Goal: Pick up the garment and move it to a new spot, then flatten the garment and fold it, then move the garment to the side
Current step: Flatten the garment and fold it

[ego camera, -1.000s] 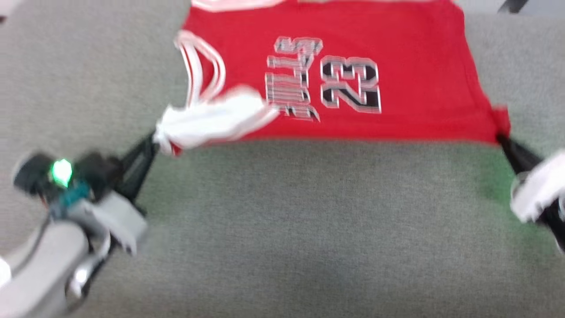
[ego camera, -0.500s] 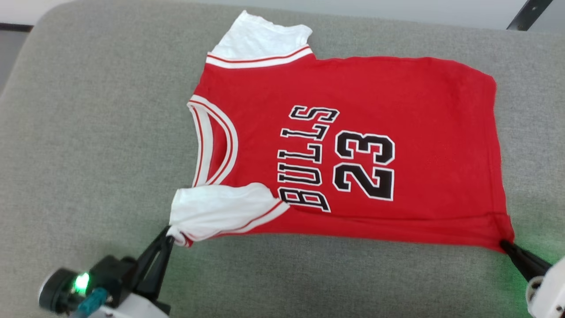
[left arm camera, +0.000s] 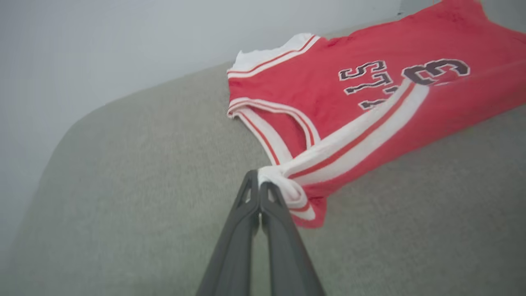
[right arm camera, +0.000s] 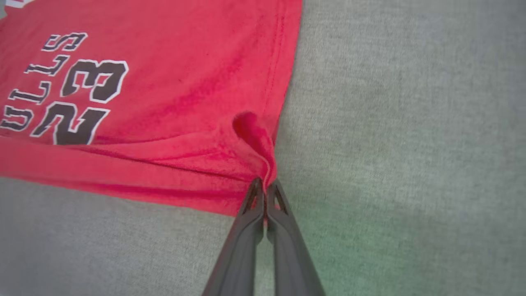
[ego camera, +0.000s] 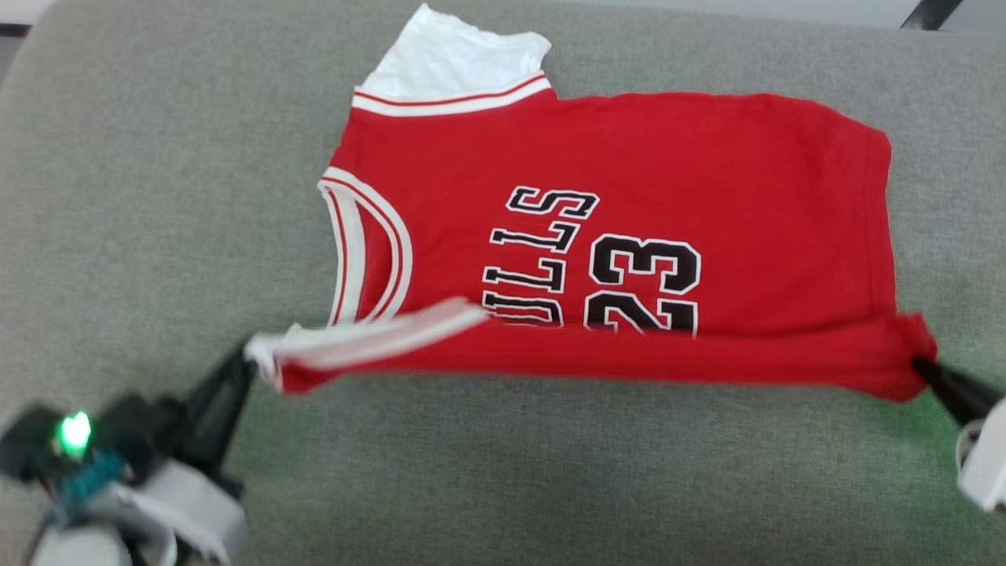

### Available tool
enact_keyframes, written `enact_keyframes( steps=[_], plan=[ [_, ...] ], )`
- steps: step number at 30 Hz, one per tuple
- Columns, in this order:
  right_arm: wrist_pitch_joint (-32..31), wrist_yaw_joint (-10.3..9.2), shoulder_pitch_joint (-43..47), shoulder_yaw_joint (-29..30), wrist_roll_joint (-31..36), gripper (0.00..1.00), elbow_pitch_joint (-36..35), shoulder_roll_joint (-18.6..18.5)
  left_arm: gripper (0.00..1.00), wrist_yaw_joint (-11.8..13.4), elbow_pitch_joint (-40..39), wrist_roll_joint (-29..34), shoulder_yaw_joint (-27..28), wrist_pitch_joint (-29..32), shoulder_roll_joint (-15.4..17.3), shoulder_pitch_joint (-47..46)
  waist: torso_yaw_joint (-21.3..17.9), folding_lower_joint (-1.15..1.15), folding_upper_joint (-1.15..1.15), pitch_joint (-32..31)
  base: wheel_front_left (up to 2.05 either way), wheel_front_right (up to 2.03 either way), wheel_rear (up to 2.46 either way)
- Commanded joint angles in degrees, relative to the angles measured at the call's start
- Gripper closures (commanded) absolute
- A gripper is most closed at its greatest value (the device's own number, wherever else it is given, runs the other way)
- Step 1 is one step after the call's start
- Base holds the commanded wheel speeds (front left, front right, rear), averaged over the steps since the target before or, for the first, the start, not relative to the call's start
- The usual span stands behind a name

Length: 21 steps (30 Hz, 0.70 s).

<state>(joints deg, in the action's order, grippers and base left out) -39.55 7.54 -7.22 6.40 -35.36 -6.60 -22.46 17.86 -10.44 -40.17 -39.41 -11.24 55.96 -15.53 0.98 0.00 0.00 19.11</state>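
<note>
The garment (ego camera: 629,173), a red jersey T-shirt with white sleeves and black "BULLS 23", lies on the grey cushion with its collar to the left. Its near edge is lifted and rolled over the print, hiding the lower part of the lettering. My left gripper (ego camera: 250,363) is shut on the near white sleeve's corner, seen pinched in the left wrist view (left arm camera: 259,181). At the right, my right gripper (ego camera: 921,366) is shut on the near hem corner of the garment (right arm camera: 164,82), its fingertips (right arm camera: 266,186) clamping a fold of red cloth.
A grey fabric cushion (ego camera: 157,196) carries the shirt, with bare fabric in front of and left of it. Its rounded far left corner (left arm camera: 78,123) meets a pale wall. A dark bar (ego camera: 931,12) crosses the top right corner.
Both grippers have lifted the near edge and carried it away from me over the shirt; the near sleeve and hem now cover the lower part of the print. The camera has also shifted.
</note>
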Motion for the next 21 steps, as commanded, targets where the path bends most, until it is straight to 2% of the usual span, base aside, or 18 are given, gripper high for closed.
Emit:
enact_keyframes(
  steps=[1,3,6,17,21],
  plan=[
    [-0.26,-0.10,-1.36,0.10,0.31,1.00,0.56,-0.36,1.00,-0.26,0.50,0.47,0.63,0.41,0.48,-1.45,-0.18,0.00,0.00,0.51,0.00,0.00,0.00],
    [-1.36,-0.10,-4.53,-0.83,1.90,1.00,1.72,-0.41,1.00,-2.27,1.62,1.26,0.68,2.29,1.20,-5.05,-0.45,0.00,0.00,1.20,0.00,0.00,0.00],
    [-2.64,-0.10,-9.63,-2.85,3.30,1.00,4.11,-0.58,1.00,-5.84,4.14,2.37,0.36,4.74,0.54,-10.93,-0.84,0.00,0.00,2.38,0.00,0.00,0.00],
    [-8.41,-0.09,-22.77,-11.52,6.01,1.00,16.02,0.35,1.00,-20.58,22.48,0.31,-4.31,13.73,-7.50,-25.87,-2.32,0.00,0.00,5.64,0.00,0.00,0.00],
    [-9.46,-0.10,-25.80,-13.20,6.79,1.00,19.75,0.14,1.00,-24.24,28.29,0.21,-8.11,18.23,-9.58,-30.33,-2.50,0.00,0.00,6.73,0.00,0.00,0.00]
  ],
)
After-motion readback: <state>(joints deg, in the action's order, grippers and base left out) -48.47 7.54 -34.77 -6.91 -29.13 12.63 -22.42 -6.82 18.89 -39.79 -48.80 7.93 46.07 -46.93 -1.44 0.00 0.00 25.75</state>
